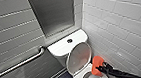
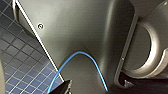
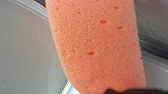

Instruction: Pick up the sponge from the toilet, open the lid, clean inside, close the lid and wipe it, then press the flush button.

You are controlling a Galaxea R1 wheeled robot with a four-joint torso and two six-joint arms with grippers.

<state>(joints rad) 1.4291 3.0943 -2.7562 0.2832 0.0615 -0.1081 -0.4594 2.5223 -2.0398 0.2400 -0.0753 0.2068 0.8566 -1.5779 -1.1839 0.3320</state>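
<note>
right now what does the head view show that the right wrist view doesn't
Head view: the toilet with its lid raised, the flush button on the tank top, a grab bar and a recessed niche on the tiled wall, and the right pincer gripping the sponge by the open bowl. Right wrist view: the sponge's pores and rough texture, close up. Both: the orange sponge against glossy white toilet surfaces.

Grey tiled walls (image 1: 9, 28) hold a niche (image 1: 54, 11) and grab bar (image 1: 21, 62).
</note>
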